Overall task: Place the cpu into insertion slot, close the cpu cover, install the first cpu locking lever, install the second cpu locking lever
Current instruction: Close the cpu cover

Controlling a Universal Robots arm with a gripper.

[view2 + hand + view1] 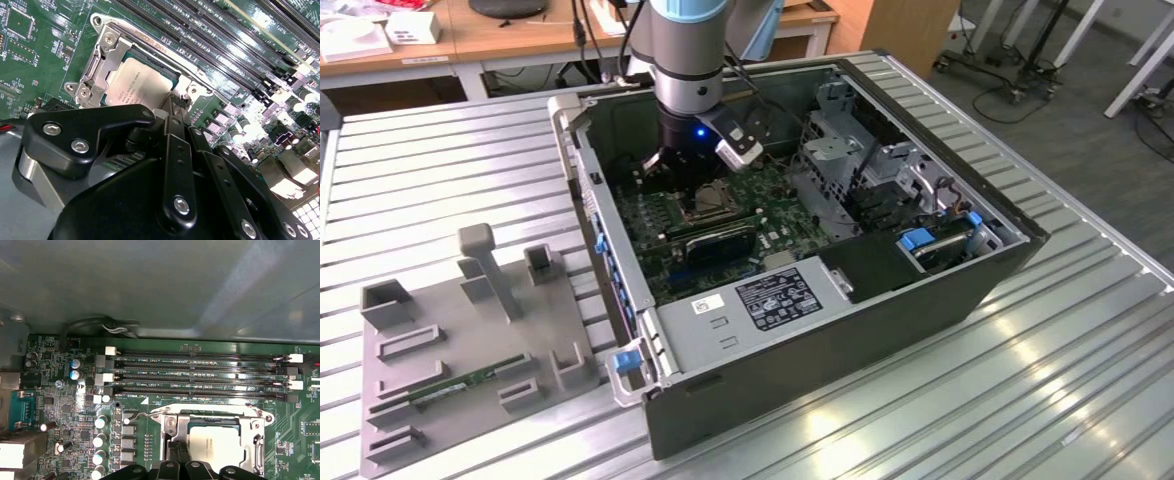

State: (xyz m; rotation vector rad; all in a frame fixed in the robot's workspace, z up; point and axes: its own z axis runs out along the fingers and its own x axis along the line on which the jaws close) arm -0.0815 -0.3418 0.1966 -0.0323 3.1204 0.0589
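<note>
The cpu (141, 80) (215, 442), a dull silver square, lies in the insertion slot (708, 201) on the green motherboard (761, 215). The cpu cover (106, 52) (172, 427), a silvery frame, lies flat around it. A thin locking lever (210, 407) runs along the socket's side by the memory slots, and a bent wire end (136, 415) sticks out at one corner. My gripper (176, 107) (178, 447) (678, 175) hangs low inside the case with its fingers together. Their tips are at the edge of the cover, and what they touch is hidden.
The open computer case (961, 290) walls in the board on all sides. Long black memory slots (200, 375) run beside the socket, with capacitors (100, 440) nearby. Outside the case, a grey fixture (460, 340) holds a green memory stick (467, 382) on the slatted table.
</note>
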